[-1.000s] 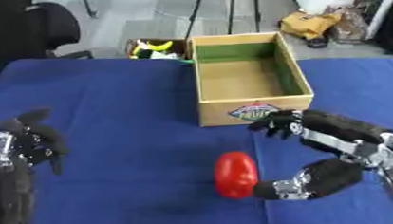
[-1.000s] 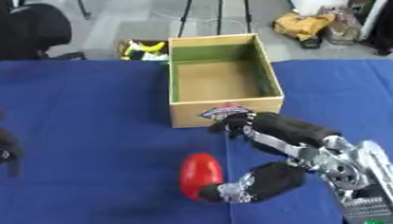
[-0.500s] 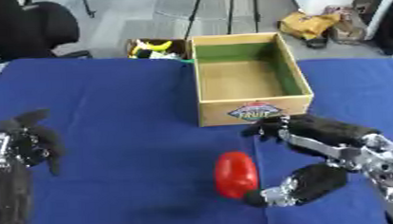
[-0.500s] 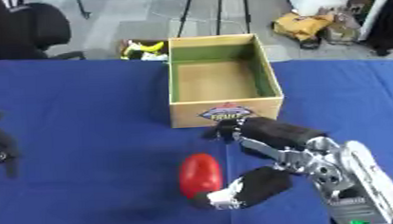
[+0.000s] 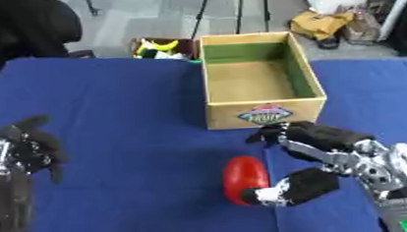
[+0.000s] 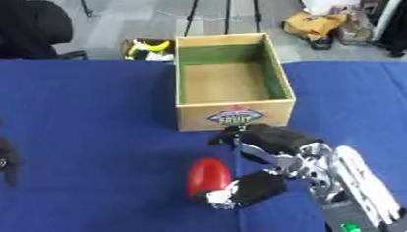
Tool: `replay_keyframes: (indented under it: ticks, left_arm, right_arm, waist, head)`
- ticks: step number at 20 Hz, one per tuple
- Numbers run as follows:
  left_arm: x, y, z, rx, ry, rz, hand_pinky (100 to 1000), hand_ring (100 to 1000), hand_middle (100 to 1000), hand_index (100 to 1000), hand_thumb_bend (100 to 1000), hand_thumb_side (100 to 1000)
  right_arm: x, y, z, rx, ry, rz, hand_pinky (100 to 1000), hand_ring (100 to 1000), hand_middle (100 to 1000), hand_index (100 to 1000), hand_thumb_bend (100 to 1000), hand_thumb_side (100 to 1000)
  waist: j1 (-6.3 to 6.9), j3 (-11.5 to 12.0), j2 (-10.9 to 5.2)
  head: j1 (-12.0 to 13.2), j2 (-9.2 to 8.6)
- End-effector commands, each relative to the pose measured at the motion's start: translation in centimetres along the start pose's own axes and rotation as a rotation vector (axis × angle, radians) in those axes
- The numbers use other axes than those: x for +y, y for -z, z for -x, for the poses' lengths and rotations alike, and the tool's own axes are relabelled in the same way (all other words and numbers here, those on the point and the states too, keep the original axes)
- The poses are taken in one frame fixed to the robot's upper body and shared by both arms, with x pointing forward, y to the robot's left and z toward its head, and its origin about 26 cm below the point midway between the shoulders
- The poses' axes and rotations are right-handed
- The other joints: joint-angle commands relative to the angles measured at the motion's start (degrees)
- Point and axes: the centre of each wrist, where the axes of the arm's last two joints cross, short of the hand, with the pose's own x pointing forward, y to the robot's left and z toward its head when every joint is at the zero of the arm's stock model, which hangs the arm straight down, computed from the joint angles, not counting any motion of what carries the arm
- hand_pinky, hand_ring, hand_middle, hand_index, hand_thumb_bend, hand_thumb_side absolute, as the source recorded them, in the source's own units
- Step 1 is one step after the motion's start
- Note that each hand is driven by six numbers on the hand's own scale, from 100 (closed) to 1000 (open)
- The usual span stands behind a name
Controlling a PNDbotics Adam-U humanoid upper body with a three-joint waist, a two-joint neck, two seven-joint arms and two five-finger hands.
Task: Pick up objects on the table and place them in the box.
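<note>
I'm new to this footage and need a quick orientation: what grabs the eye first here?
The red object on the blue table, with the right hand spread around it, thumb at its near end. Just behind stands the open, empty wooden box. The left hand rests idle at the left edge.

The counter is covered in deep blue cloth. The egg-shaped object between the right hand's thumb and fingers is plain glossy red. That hand is black over the fingers with silver metal behind them (a small green light shows low on its forearm). Just beyond those fingers, the box is tan cardboard, green along its inner walls, with a label in red, white and blue on its near side. The left hand is black too. Beyond the counter, the floor is grey
</note>
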Motion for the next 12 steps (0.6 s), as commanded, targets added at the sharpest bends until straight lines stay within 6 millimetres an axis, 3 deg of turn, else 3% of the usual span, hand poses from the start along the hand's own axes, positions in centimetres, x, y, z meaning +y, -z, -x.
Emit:
replay_keyframes:
  ticks: [1,12]
  left_arm:
    - [0.0,0.2,-0.7,-0.028,0.004,0.007,207,411,439,741,100,1000]
    - [-0.1,0.3,-0.7,-0.031,0.001,0.012,207,411,439,741,100,1000]
  right_arm:
    - [-0.3,0.4,-0.1,0.008,-0.015,0.0,728,829,865,944,548,818]
    - [0.8,1.9,0.5,0.028,-0.008,-0.065,718,827,850,938,512,797]
  waist:
    - [0.1,0.1,-0.91]
    - [0.07,0.5,-0.69]
  head:
    - [-0.2,-0.71]
    - [-0.5,-0.88]
